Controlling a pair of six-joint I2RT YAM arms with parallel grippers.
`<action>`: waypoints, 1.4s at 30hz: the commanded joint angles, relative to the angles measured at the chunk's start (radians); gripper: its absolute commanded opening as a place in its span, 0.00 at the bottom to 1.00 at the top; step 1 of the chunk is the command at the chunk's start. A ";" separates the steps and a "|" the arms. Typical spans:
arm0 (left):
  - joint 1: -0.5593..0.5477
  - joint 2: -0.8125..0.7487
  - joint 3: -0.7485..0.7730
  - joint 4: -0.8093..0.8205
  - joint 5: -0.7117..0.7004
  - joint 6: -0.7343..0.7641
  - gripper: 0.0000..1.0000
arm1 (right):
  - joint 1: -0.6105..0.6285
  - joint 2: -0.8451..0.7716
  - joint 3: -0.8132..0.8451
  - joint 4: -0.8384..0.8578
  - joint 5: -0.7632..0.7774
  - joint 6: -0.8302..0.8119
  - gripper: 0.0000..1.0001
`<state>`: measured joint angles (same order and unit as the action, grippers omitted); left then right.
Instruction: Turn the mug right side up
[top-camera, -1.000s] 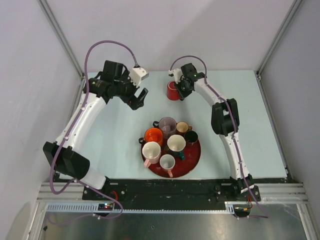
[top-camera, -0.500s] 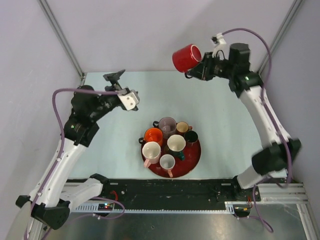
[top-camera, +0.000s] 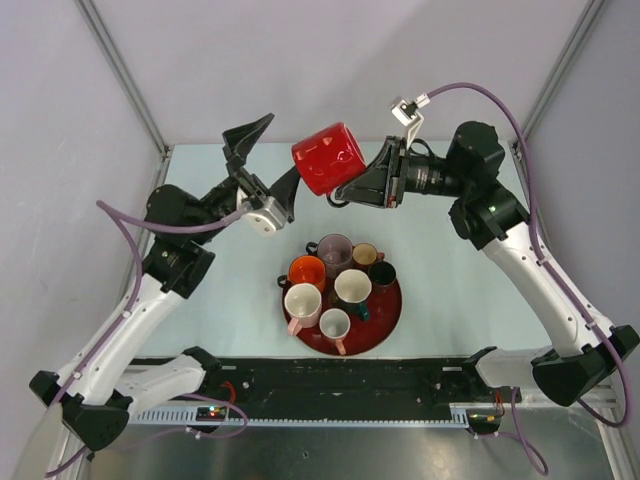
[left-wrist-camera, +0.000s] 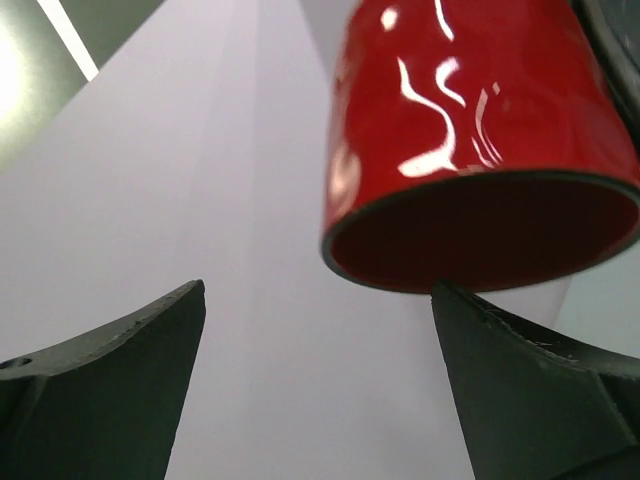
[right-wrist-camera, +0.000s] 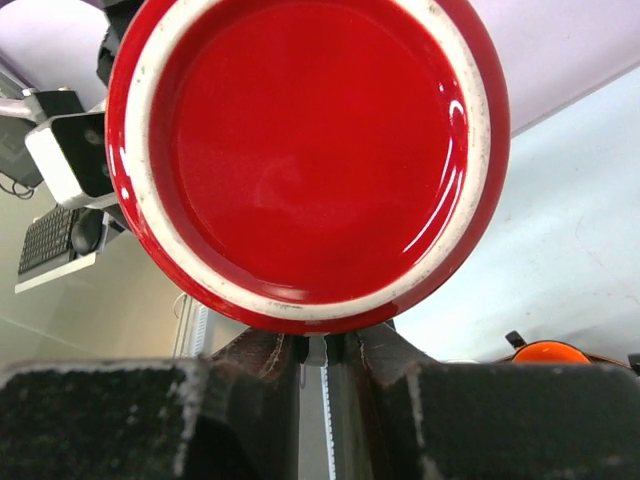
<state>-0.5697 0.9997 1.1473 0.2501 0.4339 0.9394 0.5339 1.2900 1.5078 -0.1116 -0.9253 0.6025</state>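
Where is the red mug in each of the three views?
Top external: red mug upper centre, in the air.
Left wrist: red mug upper right, mouth toward the camera.
Right wrist: red mug upper centre, base toward the camera.
Shared landmark: orange mug, top external and right wrist only.

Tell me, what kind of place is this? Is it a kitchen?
Probably a robot lab, not a kitchen. A left arm and right arm are bolted to a metal rail, metal frame posts box in the table, and the right gripper holds up a red mug.
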 joint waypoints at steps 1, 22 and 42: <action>-0.017 -0.047 0.001 0.117 0.027 -0.065 0.97 | 0.018 -0.039 0.020 0.029 0.022 0.002 0.00; -0.073 -0.011 0.012 -0.036 -0.052 -0.128 0.00 | -0.036 -0.003 0.046 -0.274 0.038 -0.077 0.81; -0.522 0.565 0.588 -1.191 -0.343 -0.772 0.00 | -0.444 -0.371 -0.262 -0.867 0.803 -0.343 0.99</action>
<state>-1.0214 1.4631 1.6054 -0.7666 0.1074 0.3450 0.1089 0.9409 1.2972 -0.9180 -0.2455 0.3264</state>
